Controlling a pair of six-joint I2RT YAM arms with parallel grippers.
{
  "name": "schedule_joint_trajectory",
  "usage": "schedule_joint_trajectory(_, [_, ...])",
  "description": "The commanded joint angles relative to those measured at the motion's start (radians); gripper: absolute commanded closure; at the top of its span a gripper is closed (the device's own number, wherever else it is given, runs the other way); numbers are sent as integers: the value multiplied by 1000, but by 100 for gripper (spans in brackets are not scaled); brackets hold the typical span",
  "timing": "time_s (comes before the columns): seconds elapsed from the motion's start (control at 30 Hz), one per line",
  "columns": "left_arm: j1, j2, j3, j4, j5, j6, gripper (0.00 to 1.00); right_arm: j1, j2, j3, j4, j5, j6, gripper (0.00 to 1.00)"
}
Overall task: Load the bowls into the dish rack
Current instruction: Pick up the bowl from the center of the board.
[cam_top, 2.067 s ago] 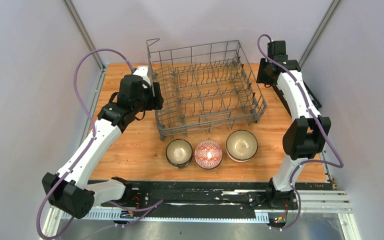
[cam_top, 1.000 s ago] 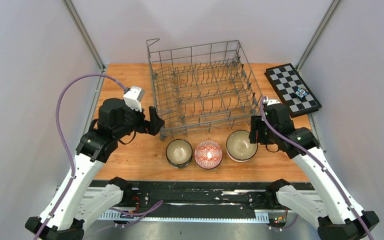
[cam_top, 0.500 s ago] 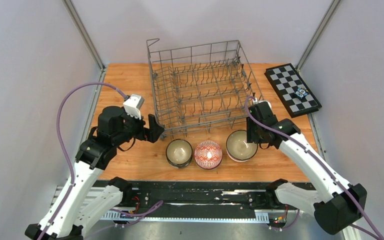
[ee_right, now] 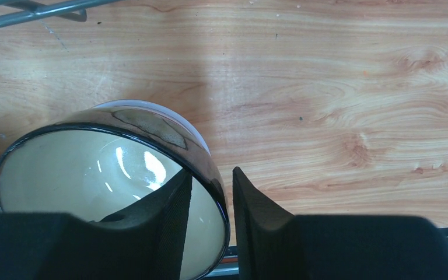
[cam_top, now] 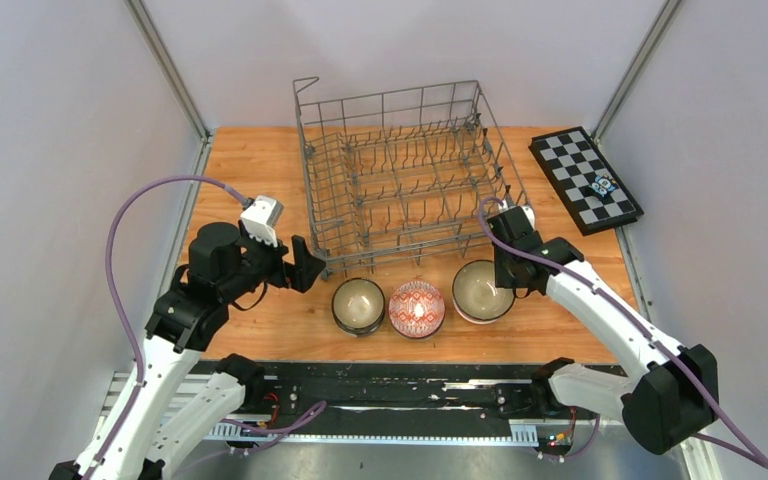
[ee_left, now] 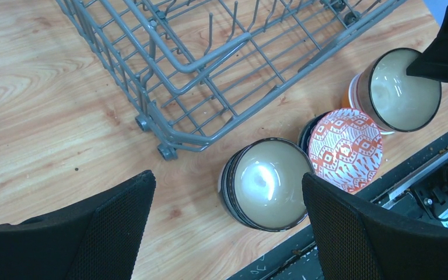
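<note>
The grey wire dish rack (cam_top: 405,175) stands at the back middle and holds no bowls. Three bowl stacks sit in a row in front of it: a dark-rimmed beige bowl (cam_top: 358,304), a red-white patterned bowl (cam_top: 416,308) and a second dark-rimmed beige bowl (cam_top: 482,290). My left gripper (cam_top: 305,265) is open and hovers by the rack's front left corner, just left of the left beige bowl (ee_left: 265,182). My right gripper (ee_right: 211,171) is closing over the right bowl's (ee_right: 93,169) rim, one finger inside and one outside. An orange bowl (ee_left: 350,96) shows beneath that bowl.
A black-and-white chequered board (cam_top: 585,178) with a small object on it lies at the back right. The rack's (ee_left: 210,58) front corner foot is close to the left bowl. The table's black front edge (cam_top: 410,385) runs just in front of the bowls.
My right arm has swung in from the back right and come down onto the right bowl's rim. My left arm has drawn back towards the front left, gripper still open.
</note>
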Motion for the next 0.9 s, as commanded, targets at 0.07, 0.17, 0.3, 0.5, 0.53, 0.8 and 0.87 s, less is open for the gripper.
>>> schedule_joint_trajectory(0.07, [-5,1,-9,-6,16,-7,3,14,-11,-44,14,37,8,70])
schedule_joint_trajectory(0.17, [-4,2,-12,0,11,-7,3,14,-12,-53,13,44,5,73])
schedule_joint_trajectory(0.3, [-5,9,-13,0,10,-7,3,14,-21,-60,14,51,-1,88])
schedule_joint_trajectory(0.5, [-5,12,0,-10,4,-5,3,14,-67,-43,-3,57,-13,97])
schedule_joint_trajectory(0.53, [-5,13,0,-10,2,-6,3,14,-71,-35,-10,56,-16,97])
schedule_joint_trajectory(0.8, [-5,2,-6,-17,-4,-10,3,37,-120,66,-100,70,-34,97])
schedule_joint_trajectory(0.87, [-5,0,-6,-22,-7,-11,3,52,-124,109,-136,87,-38,97])
